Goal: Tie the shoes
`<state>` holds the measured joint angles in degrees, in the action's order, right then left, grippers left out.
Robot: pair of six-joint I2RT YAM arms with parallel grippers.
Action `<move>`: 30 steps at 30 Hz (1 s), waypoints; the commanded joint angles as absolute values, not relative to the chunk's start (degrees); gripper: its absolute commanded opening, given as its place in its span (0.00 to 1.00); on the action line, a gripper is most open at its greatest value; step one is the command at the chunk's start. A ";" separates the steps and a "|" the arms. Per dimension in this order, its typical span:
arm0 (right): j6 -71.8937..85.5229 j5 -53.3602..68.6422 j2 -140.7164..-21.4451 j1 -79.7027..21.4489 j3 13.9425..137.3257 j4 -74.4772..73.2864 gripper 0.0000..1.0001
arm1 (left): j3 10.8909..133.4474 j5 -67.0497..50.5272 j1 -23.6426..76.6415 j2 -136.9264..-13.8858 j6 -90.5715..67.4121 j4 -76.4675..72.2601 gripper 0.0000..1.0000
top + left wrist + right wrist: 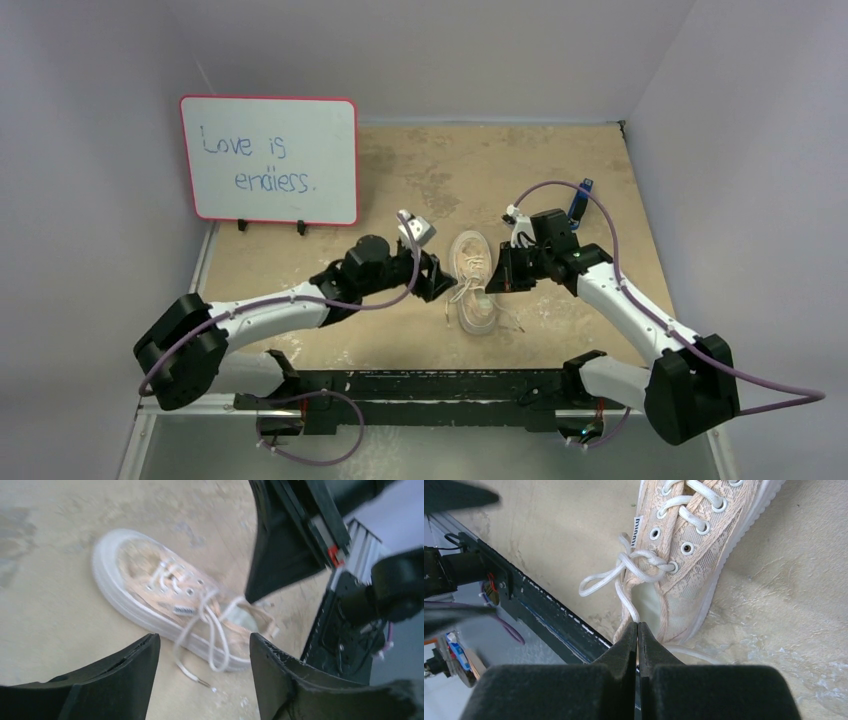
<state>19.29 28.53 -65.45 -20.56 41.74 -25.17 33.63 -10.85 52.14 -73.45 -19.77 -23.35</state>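
The pale pink-beige sneaker (472, 282) lies on the tan table between my two grippers, toe pointing away. Its white laces are crossed in one simple knot (644, 560) with a loop (596, 582) hanging off the side. My right gripper (493, 284) (637, 626) is shut on a white lace strand (626, 597) that runs from the knot down into its tips above the shoe's heel opening. My left gripper (440, 286) (204, 640) is open and empty, close beside the sneaker (150, 590). A loose lace end (192, 675) lies on the table between its fingers.
A whiteboard (268, 160) with a red rim stands at the back left. A black mounting rail (430, 385) runs along the near edge, close to the shoe's heel. A small blue object (583, 200) stands at the back right. Grey walls close in both sides.
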 commanded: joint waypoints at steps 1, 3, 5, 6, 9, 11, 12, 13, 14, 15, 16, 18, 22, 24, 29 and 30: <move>19.01 29.80 -63.83 -20.33 41.53 -25.68 0.00 | 41.68 -16.55 47.21 -76.38 -20.85 -22.87 0.66; 19.07 29.82 -63.58 -20.33 41.27 -25.34 0.00 | 45.72 -19.03 46.92 -81.36 -20.62 -23.29 0.66; 19.50 29.63 -63.19 -20.35 40.96 -24.58 0.00 | 49.26 -24.17 46.63 -87.23 -21.37 -25.03 0.62; 19.76 29.38 -63.12 -20.36 40.87 -24.20 0.00 | 50.42 -26.18 46.54 -90.01 -22.18 -26.68 0.61; 20.10 29.21 -63.25 -20.38 40.89 -23.08 0.00 | 50.62 -29.62 46.34 -95.62 -24.45 -32.63 0.54; 20.46 28.94 -63.59 -20.38 40.97 -21.89 0.00 | 50.14 -30.47 46.08 -97.57 -25.69 -35.29 0.50; 20.74 28.69 -63.81 -20.31 40.96 -21.29 0.00 | 49.37 -30.71 45.87 -98.14 -26.94 -37.80 0.50; 21.14 28.40 -64.07 -20.31 40.87 -20.59 0.00 | 48.34 -30.82 45.74 -98.51 -28.57 -40.78 0.50; 21.74 28.24 -64.39 -20.30 40.78 -19.82 0.00 | 47.54 -31.24 45.63 -98.79 -29.59 -42.86 0.51; 21.87 28.22 -64.79 -20.32 40.70 -19.17 0.00 | 47.20 -31.76 45.62 -99.13 -29.85 -43.64 0.52; 22.21 27.96 -65.32 -20.34 40.66 -18.66 0.00 | 46.94 -32.07 45.62 -99.42 -30.00 -44.05 0.52; 23.27 28.09 -66.19 -20.36 40.60 -17.29 0.00 | 46.05 -32.47 45.62 -99.73 -30.74 -45.55 0.53; 22.33 30.68 -68.24 -20.37 40.96 -16.92 0.00 | 44.90 -32.61 45.60 -99.52 -29.18 -43.84 0.52; 22.79 31.12 -68.25 -20.37 40.55 -16.30 0.00 | 44.42 -32.34 45.62 -99.05 -28.21 -42.63 0.50; 22.81 31.26 -68.82 -20.31 40.34 -16.00 0.00 | 44.74 -31.97 45.69 -99.19 -25.53 -39.13 0.45; 22.77 31.35 -68.96 -20.37 40.42 -16.00 0.00 | 44.90 -32.08 45.64 -99.40 -25.45 -38.97 0.45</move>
